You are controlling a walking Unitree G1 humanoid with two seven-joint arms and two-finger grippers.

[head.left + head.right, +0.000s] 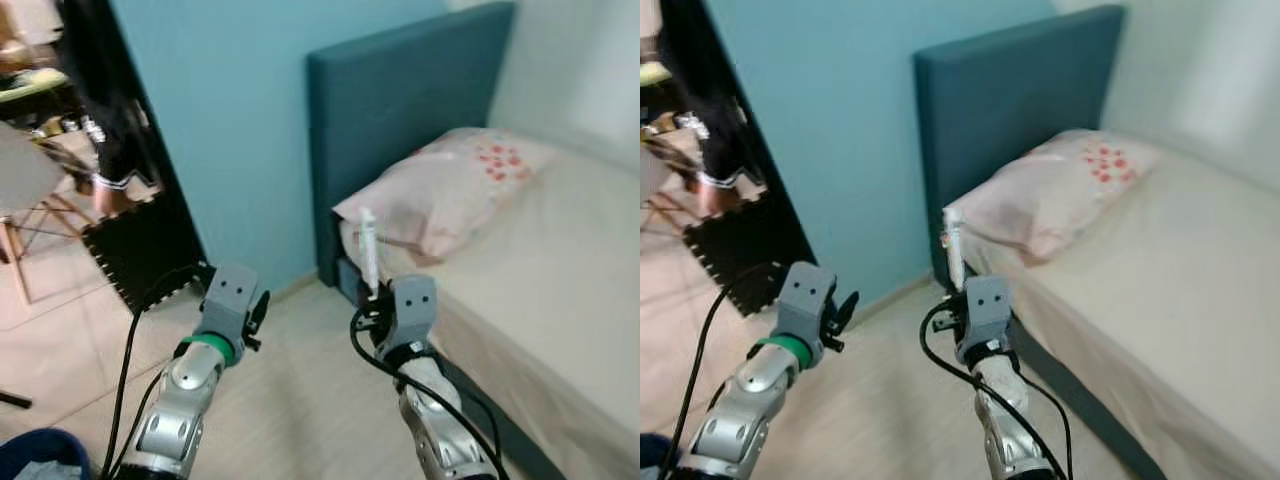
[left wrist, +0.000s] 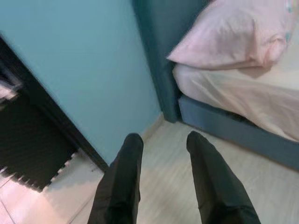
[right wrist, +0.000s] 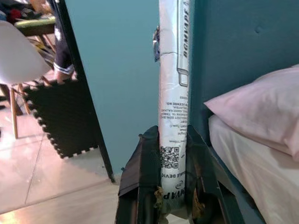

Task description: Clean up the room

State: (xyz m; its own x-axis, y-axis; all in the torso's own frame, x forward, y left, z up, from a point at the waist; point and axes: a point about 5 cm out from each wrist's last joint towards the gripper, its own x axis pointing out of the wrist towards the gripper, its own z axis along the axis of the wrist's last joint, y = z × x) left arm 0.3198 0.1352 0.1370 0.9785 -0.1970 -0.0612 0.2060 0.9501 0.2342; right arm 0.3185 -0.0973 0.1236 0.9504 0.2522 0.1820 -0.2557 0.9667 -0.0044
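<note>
White printed packet (image 3: 173,116) stands upright, clamped between right gripper (image 3: 170,186) fingers, beside the bed (image 1: 560,300) corner near the pink pillow (image 1: 450,190). Left gripper (image 2: 163,154) hovers over floor, fingers apart, holding nothing.

Both silver arms are wearing grey wrist blocks and trailing black cables; a green band is ringing the left wrist behind the black-fingered left gripper (image 2: 163,182).

A home bedroom: a bed (image 1: 560,300) with a pink pillow (image 1: 450,185) against its padded teal headboard (image 1: 400,90), beside a blue wall (image 1: 230,130)
</note>
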